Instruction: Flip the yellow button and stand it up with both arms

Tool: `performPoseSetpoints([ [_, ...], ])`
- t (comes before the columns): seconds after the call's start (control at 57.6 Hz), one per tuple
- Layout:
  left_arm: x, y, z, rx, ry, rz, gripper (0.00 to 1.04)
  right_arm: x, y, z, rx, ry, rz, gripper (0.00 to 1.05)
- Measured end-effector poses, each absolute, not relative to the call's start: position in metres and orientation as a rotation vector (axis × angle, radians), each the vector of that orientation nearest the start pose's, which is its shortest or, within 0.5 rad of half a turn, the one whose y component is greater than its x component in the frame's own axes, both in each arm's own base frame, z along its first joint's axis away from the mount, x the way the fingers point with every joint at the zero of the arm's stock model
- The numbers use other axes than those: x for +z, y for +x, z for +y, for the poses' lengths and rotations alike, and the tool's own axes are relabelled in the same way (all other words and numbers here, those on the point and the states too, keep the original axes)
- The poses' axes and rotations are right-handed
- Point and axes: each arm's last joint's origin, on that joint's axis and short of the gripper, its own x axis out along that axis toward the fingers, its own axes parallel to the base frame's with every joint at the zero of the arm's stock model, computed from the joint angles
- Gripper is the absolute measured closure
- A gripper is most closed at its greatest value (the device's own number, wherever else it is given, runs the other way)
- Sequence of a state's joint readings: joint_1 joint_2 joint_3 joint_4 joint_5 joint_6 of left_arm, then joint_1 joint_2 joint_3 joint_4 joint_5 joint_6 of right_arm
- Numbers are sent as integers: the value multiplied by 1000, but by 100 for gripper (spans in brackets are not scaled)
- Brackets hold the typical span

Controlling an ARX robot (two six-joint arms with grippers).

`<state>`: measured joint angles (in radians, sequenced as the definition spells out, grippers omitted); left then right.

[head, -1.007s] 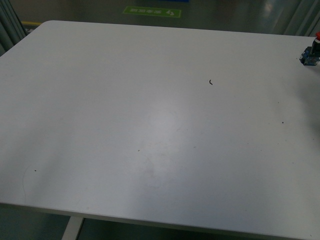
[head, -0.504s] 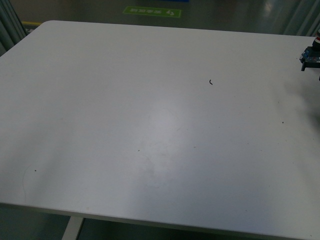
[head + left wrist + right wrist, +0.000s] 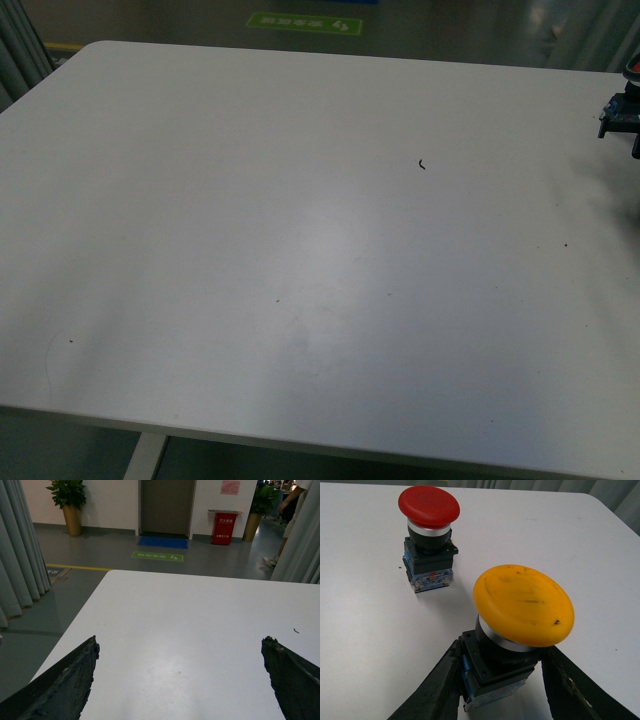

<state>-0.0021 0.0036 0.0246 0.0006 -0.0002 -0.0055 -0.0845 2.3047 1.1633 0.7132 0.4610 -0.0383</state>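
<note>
Shifted slightly at far right, right gripper (image 3: 501, 652) clamps the yellow-capped, blue-and-black-bodied plastic push-button (image 3: 522, 602): likely light, rigid, slippery dome, so hold the block. Left gripper (image 3: 180, 642) gapes wide, empty.

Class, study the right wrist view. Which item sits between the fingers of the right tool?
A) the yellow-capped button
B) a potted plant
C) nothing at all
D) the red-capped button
A: the yellow button, cap up, has its block body flanked by the right tool, while the red button stands apart on the table.
</note>
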Motion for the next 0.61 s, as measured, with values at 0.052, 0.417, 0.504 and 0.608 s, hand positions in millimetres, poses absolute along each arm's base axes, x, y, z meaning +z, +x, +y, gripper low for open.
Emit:
performPoseSetpoints([
  [0.052,172,96,0,-2,-6,-22,7,60,436,-51,-530,-121,442,66],
  [0.417,172,96,0,-2,-6,-22,7,48,434,-61,-534,-138,461,66],
  [0.504,172,96,0,-2,-6,-22,7,47,433,-63,-530,-136,467,66],
  [0.608,172,96,0,-2,-5,-22,7,46,431,-64,-530,-133,473,66],
])
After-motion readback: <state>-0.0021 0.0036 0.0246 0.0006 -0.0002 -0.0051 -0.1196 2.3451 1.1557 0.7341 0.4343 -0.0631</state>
